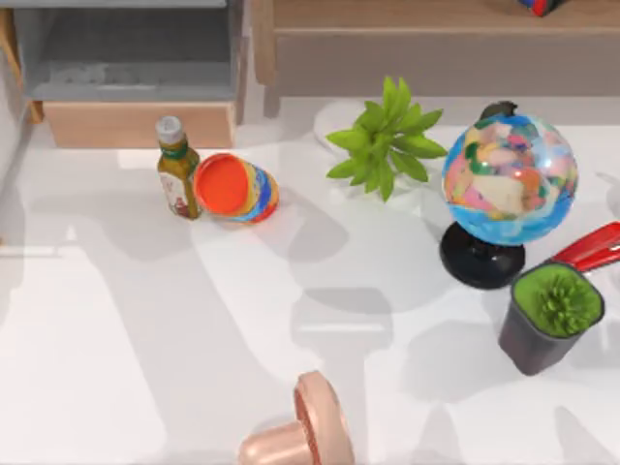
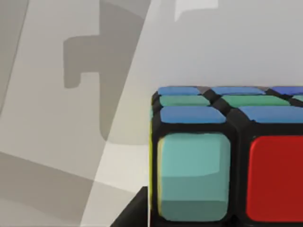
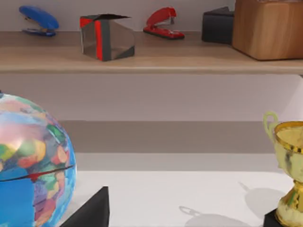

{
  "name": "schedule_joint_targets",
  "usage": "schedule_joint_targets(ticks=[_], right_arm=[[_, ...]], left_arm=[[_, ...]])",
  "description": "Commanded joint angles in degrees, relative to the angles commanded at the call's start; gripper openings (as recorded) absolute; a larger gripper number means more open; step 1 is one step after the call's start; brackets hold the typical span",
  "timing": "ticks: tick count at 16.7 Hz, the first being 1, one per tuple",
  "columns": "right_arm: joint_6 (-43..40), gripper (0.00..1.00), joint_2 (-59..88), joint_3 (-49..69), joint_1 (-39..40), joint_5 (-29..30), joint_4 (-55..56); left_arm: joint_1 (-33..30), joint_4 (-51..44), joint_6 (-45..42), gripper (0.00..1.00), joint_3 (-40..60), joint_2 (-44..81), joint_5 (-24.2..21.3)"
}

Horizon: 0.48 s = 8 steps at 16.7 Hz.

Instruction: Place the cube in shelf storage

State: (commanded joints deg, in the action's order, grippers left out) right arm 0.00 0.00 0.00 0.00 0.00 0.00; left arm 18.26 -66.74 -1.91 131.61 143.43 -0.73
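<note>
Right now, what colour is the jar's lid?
Orange lid, seen best in the top view.

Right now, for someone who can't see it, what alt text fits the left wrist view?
A puzzle cube seen very close, black grid with blue, green, teal and red squares. Behind it lies a pale surface crossed by grey shadows.

You see the cube (image 2: 227, 156) with a black grid and squares of pale teal, red, blue and green. The globe (image 1: 510, 177) is blue with patches of pink, cream and green, on a black stand. The shelf storage (image 3: 151, 59) is light tan wood, and on it are a blue stapler (image 3: 39, 20) and a red stapler (image 3: 163, 22).
</note>
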Motion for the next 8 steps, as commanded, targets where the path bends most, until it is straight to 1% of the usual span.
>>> schedule_joint_targets(ticks=[1, 8], right_arm=[[0.0, 1.0, 0.0, 0.0, 0.0, 0.0, 0.0], [0.0, 1.0, 0.0, 0.0, 0.0, 0.0, 0.0]], left_arm=[[0.0, 0.0, 0.0, 0.0, 0.0, 0.0, 0.0], [0.0, 0.0, 0.0, 0.0, 0.0, 0.0, 0.0]])
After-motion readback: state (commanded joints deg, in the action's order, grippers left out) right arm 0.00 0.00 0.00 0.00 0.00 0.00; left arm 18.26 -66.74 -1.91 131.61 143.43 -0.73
